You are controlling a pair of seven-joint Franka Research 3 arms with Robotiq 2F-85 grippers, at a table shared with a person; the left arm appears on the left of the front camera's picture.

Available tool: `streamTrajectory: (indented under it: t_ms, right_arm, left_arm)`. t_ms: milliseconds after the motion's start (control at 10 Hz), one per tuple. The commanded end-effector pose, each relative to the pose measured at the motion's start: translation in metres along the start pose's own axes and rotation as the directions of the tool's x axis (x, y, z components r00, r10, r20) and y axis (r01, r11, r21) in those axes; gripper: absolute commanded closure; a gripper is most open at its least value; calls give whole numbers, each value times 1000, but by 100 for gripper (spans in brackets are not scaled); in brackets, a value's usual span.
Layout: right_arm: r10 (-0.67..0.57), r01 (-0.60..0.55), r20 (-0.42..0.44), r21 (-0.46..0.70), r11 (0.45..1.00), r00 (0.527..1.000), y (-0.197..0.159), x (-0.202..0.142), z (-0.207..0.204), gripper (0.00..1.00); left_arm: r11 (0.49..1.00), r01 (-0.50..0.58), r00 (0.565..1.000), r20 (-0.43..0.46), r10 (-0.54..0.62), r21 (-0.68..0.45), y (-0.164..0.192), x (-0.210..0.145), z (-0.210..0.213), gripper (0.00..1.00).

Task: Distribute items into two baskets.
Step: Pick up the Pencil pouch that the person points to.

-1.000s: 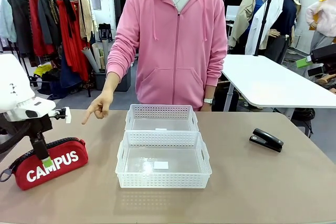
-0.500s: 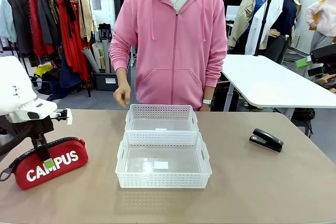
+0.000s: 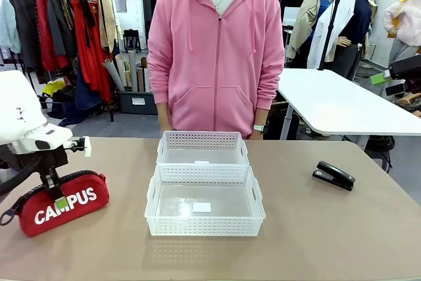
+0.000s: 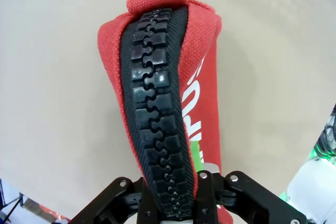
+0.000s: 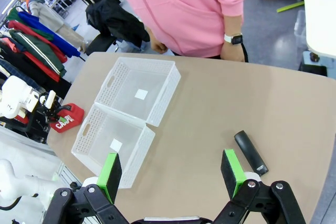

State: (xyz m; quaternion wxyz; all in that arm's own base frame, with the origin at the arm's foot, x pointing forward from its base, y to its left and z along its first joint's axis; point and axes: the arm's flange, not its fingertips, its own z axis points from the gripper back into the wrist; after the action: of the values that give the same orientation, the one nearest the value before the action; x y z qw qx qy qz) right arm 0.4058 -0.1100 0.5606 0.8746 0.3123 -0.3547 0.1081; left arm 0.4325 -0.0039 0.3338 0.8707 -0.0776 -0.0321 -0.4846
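The left fingers [image 3: 58, 199] pinch the zip ridge of the pouch [image 3: 71, 206], which rests on the surface [image 3: 316, 241] by its left edge, toward the near corner. The right fingers [image 5: 171, 174] are spread wide above the surface, holding nothing. The stapler [image 3: 334, 175] lies near the right edge. The near basket [image 3: 204, 226] and the far basket [image 3: 200, 140] stand touching mid-surface, the far one at the far edge.

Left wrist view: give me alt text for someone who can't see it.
The left gripper, jaws shut, pinches a red pouch at its black zip, which runs up the picture's middle. The pouch lies on a tan table, white lettering partly showing.
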Motion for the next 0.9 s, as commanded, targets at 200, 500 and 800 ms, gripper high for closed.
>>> streamTrajectory:
  t_ms: [200,500,800]
  right_arm:
    - [2,-2,9,14,1000,1000,0,1,0,0]
    - [2,-2,9,14,1000,1000,0,1,0,0]
    - [2,-2,9,14,1000,1000,0,1,0,0]
  left_arm:
    - [1000,1,1000,-1,-1,-2,0,0,0,100]
    - [1000,1,1000,-1,-1,-2,0,0,0,100]
    - [1000,1,1000,-1,-1,-2,0,0,0,100]
